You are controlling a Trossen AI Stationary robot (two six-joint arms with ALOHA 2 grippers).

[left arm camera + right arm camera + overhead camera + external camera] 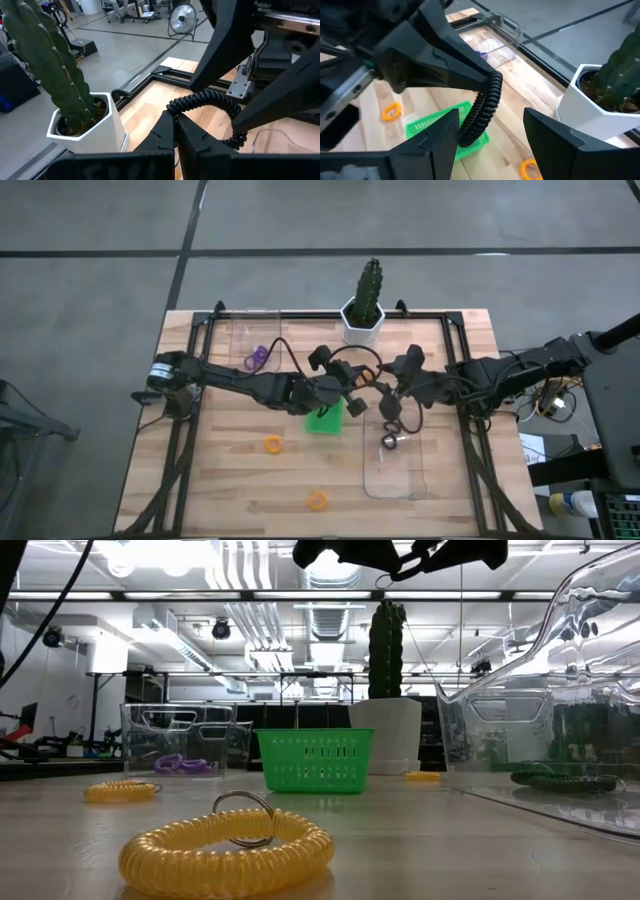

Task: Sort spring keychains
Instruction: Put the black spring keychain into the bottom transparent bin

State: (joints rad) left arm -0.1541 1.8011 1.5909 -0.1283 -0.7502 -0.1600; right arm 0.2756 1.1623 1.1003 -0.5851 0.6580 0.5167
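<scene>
Right now you are in a handover: the left gripper [487, 87] is clamped on a black spring keychain [482, 107], holding it in the air above the middle of the bench [230, 480], close to the green tray [325, 420]. The right gripper [490, 132] faces it with its fingers spread apart on either side of the hanging coil, not yet touching it as far as you can tell. Your next move, I judge, calls for bringing the right gripper's fingers together squarely on the coil before the left lets go, then carrying it to the long clear tray [395, 465], where other dark keychains [390, 435] already lie. Purple keychains [257, 358] sit in the far clear tray [240, 330], and 2 orange keychains [273, 444] wait on the bare bench near the front, with another beside the cactus pot [362, 320].
</scene>
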